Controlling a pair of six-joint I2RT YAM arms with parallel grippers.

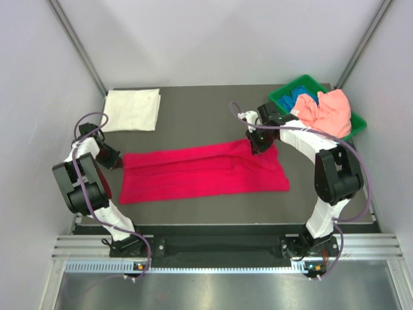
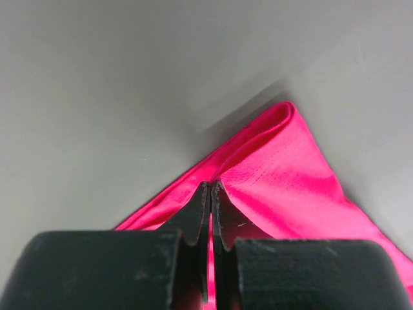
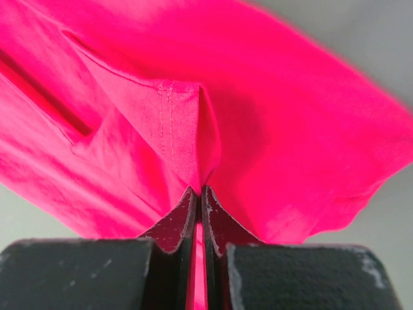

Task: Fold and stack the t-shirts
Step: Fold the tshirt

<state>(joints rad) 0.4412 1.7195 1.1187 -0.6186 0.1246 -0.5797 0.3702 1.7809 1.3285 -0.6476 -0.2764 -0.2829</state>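
Note:
A crimson-red t-shirt [image 1: 203, 171] lies folded into a long band across the middle of the table. My left gripper [image 1: 118, 159] is shut on its left end; the left wrist view shows the red t-shirt [image 2: 284, 174] pinched between the jaws at my left gripper [image 2: 211, 187]. My right gripper [image 1: 260, 144] is shut on the upper right edge, and the right wrist view shows the red cloth [image 3: 258, 103] bunched at my right gripper [image 3: 197, 190]. A white t-shirt [image 1: 132, 110] lies folded square at the back left. A salmon-pink t-shirt [image 1: 326, 111] and a blue one [image 1: 303, 98] sit in the bin.
A green plastic bin [image 1: 284, 95] stands at the back right corner. Grey walls close in the table on three sides. The arm bases sit on the metal rail [image 1: 219, 248] at the near edge.

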